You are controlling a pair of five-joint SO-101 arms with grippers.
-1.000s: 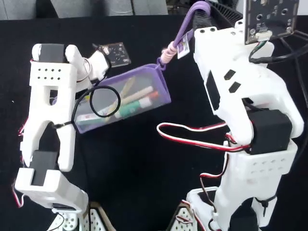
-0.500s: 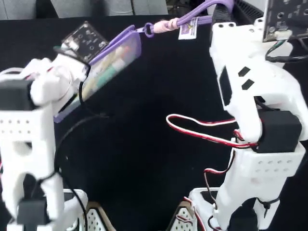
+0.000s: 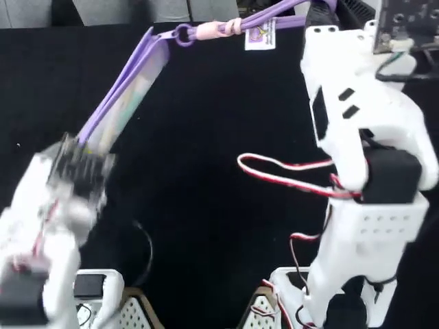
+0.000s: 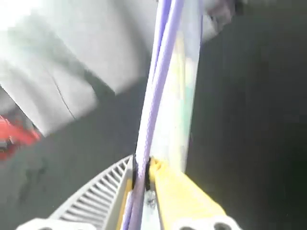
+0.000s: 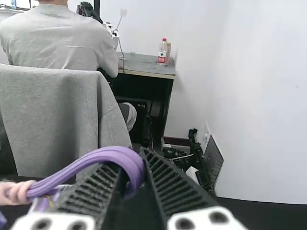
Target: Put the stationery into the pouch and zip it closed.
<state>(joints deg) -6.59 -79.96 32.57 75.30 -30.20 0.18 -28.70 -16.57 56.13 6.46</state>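
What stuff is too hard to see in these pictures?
1. Stationery inside the pouch: blurred in the high and left wrist views, kinds unclear.
2. Zip: the pouch is edge-on, so open or closed is unclear.
3. Left pincer: smeared by blur in the high view.
4. Strap: far end cut off by the high view's top edge.

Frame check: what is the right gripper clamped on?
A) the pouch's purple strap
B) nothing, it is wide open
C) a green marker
A: in the right wrist view the purple strap is pinched in the right gripper, and in the high view it runs on to the pouch.
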